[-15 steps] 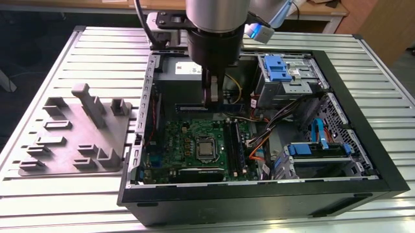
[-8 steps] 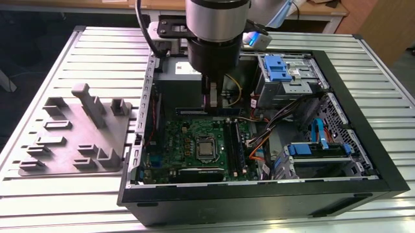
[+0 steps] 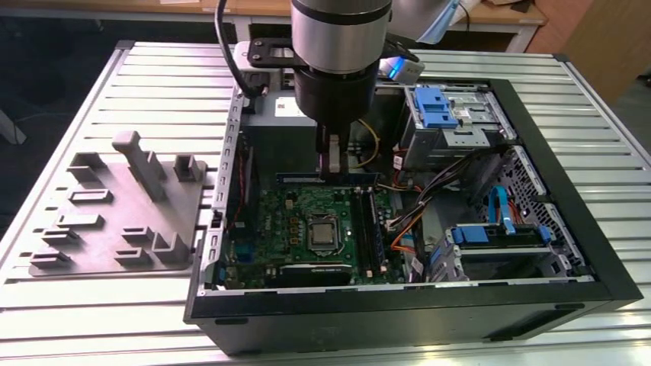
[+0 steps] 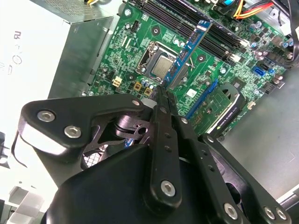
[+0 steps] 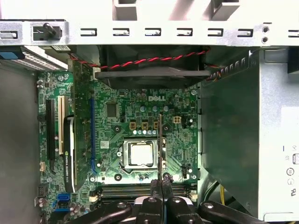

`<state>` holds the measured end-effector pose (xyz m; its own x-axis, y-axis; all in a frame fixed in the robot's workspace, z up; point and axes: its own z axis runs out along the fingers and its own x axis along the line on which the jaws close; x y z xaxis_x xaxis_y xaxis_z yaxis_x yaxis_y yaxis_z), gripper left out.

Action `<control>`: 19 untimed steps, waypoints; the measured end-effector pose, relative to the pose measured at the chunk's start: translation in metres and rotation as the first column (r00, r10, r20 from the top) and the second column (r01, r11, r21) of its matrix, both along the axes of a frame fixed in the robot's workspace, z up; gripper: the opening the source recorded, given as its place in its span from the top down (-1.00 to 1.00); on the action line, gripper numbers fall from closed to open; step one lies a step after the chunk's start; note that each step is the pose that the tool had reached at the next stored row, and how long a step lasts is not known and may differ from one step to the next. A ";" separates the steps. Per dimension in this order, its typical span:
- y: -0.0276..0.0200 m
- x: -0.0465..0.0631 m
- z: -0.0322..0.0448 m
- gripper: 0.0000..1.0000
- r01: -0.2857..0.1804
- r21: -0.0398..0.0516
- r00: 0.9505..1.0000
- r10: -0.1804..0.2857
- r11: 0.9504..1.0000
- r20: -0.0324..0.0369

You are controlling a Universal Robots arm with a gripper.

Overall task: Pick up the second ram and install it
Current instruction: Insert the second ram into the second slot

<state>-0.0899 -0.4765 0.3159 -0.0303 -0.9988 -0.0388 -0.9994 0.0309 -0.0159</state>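
- Gripper (image 4: 161, 92) links of matte black metal with bright screw heads sit closest in the second wrist view. Its slim fingers are pressed onto the middle of the ram (image 4: 189, 46), so both ends jut out free.
- That ram is a thin, flat blue-green strip carrying small dark chips. It is held on edge, which I judge suits a drop into a slot.
- Seen in the first wrist view, the ram (image 5: 161, 140) reads as a fine dark line beside the square metal CPU (image 5: 140, 154). It runs crosswise to the dark slots (image 5: 126, 189), so it is not yet seated.
- At the centre of the exterior view, the ram (image 3: 305, 178) points toward the exterior view's left and right, above the green board (image 3: 305, 217).
- Left of the case, a grey moulded tray (image 3: 112, 236) with pegs lies on the ribbed metal table (image 3: 580, 84).
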 end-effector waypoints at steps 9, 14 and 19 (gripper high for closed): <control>0.0000 0.000 0.0000 0.77 0.000 0.000 1.000 0.000 1.000 0.000; 0.0000 0.000 -0.0005 0.77 0.062 0.000 0.998 -0.062 0.998 0.000; 0.0000 0.000 -0.0013 0.77 0.153 0.000 0.988 -0.153 0.988 0.000</control>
<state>-0.0899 -0.4765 0.3146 -0.1831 -0.9823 -0.0388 -0.9828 0.1838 -0.0159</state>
